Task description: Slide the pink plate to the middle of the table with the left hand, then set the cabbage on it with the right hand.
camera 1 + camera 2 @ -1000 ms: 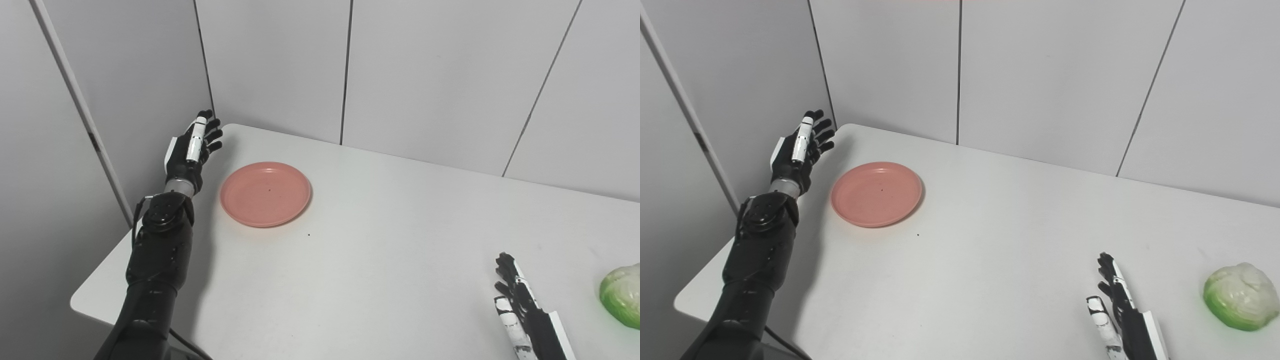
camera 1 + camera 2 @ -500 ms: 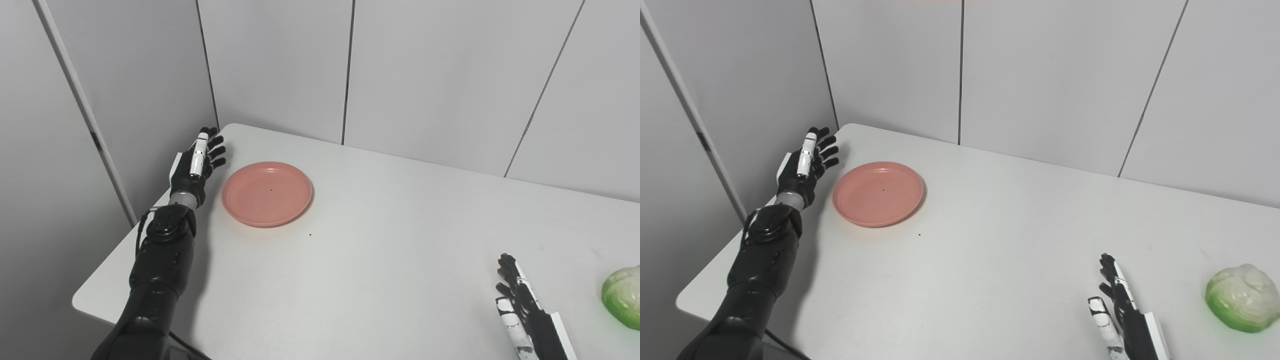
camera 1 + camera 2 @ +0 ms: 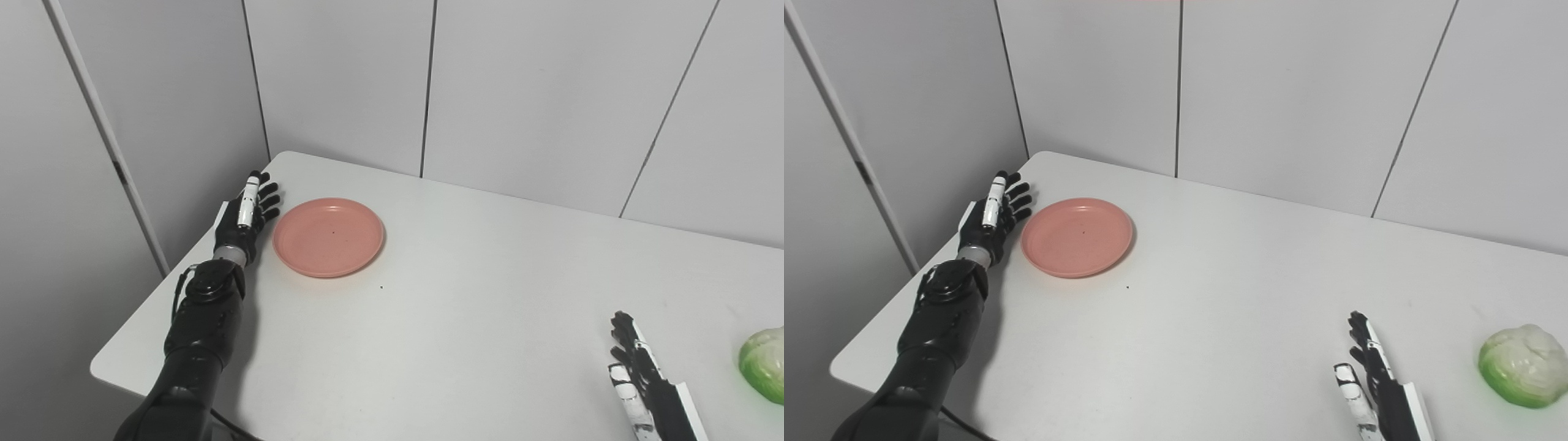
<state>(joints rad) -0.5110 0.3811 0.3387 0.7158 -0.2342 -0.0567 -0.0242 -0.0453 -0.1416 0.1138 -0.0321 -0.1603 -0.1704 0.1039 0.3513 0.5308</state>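
Note:
The pink plate (image 3: 328, 236) lies flat on the white table (image 3: 465, 318) near its far left corner. My left hand (image 3: 245, 214) stands edge-on just left of the plate, open with fingers straight, low over the table and a small gap from the rim. The cabbage (image 3: 1522, 365), pale white with a green underside, rests at the right edge of the table. My right hand (image 3: 1375, 383) is open at the bottom right, fingers pointing away from me, well left of the cabbage and holding nothing.
Grey wall panels (image 3: 520, 92) close off the table at the back and on the left. The table's left edge runs just beside my left forearm (image 3: 202, 318). A tiny dark speck (image 3: 381, 286) lies on the tabletop near the plate.
My left hand has come down and moved right, from above the table's corner to beside the plate's left rim. The camera shifted slightly. Plate, cabbage and right hand stayed put.

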